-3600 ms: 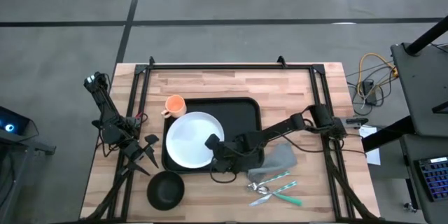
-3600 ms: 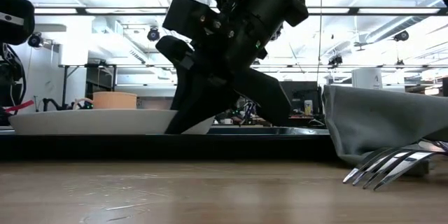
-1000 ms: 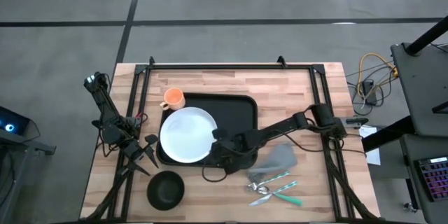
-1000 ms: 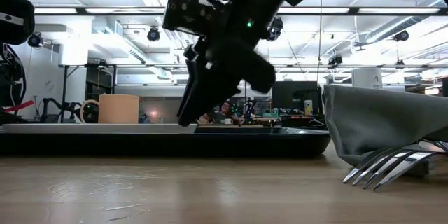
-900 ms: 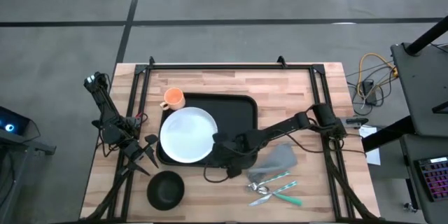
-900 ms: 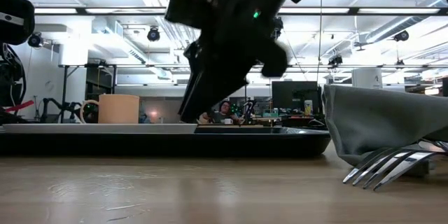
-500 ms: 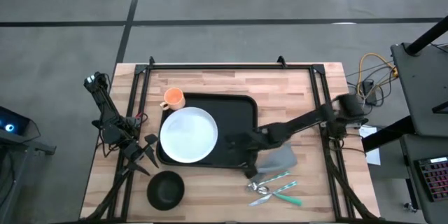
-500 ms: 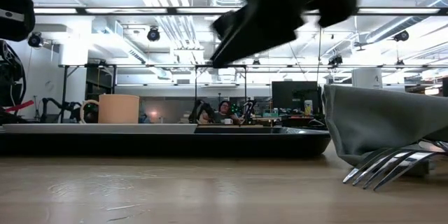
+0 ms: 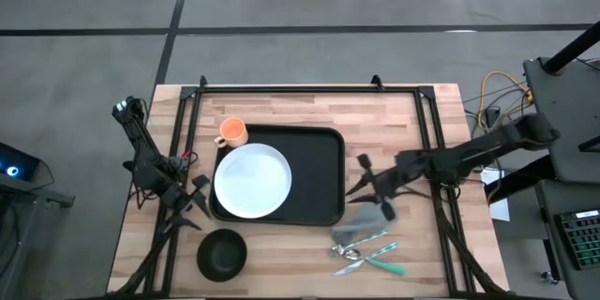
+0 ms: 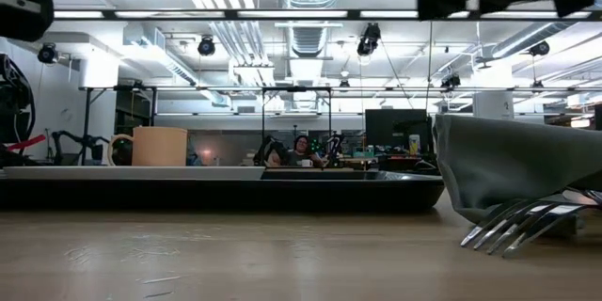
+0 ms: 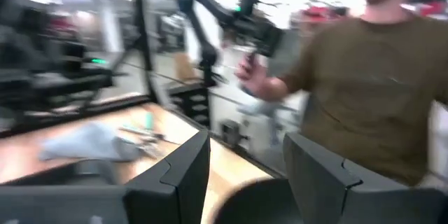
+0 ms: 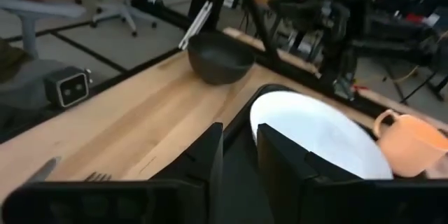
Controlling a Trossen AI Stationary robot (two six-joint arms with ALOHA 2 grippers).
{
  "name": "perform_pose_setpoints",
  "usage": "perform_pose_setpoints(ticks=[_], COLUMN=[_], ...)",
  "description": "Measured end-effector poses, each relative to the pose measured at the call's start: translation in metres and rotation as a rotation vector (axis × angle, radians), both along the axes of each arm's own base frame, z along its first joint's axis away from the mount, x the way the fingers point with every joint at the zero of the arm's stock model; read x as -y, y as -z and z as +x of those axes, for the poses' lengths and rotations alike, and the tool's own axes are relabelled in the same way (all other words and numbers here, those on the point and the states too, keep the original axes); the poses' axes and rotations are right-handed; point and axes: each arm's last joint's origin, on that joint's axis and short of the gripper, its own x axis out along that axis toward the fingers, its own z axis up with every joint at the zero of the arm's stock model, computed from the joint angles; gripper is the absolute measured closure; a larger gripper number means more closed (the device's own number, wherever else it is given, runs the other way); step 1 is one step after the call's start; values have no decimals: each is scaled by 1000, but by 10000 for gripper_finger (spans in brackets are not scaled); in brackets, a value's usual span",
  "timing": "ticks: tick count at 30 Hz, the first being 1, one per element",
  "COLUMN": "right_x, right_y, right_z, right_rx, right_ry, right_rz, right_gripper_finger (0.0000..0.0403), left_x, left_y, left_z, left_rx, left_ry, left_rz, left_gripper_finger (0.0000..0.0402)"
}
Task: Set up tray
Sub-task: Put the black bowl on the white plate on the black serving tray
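Hovering just right of the tray (image 9: 319,176), which lay mid-table holding the plate (image 9: 251,182), the right claw (image 9: 360,176) stood slightly parted and empty, the left claw (image 9: 199,199) partly open.

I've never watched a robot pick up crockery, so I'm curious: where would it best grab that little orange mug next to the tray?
Probably by the rim of the orange mug, coming straight down from above. It stands upright with its mouth open to the top, so one finger can go inside and one outside. Its handle points away from the tray, and the white plate sits close by, so a sideways approach looks cramped.
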Motion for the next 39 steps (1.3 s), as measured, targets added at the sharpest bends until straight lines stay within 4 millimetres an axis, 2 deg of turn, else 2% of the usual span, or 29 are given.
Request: perform_pose_setpoints(ticks=[5, 11, 16, 22, 29, 36, 39], right_x=[6, 11, 15, 17, 17, 17, 17], right_y=[2, 19, 25, 26, 26, 27, 26], right_z=[-26, -45, -49, -48, -48, -48, -48], right_rx=[70, 89, 85, 73, 64, 60, 55], right_ry=[-5, -8, 100, 175, 177, 179, 180], right_rz=[-17, -73, -89, -81, -70, -57, -27], right_gripper_finger=[317, 321, 331, 334, 324, 317, 317], left_x=[-5, -4, -1, 8, 35, 70, 83], left_y=[-6, -9, -12, -23, -50, -78, -79], left_z=[3, 4, 6, 13, 33, 58, 66], left_rx=[92, 114, 123, 136, -3, -300, -442], left_ry=[-212, -220, -220, -251, -298, -380, -426], left_rz=[52, 56, 20, 176, 338, 355, 427], left_gripper_finger=[240, 240, 240, 240, 240, 240, 240])
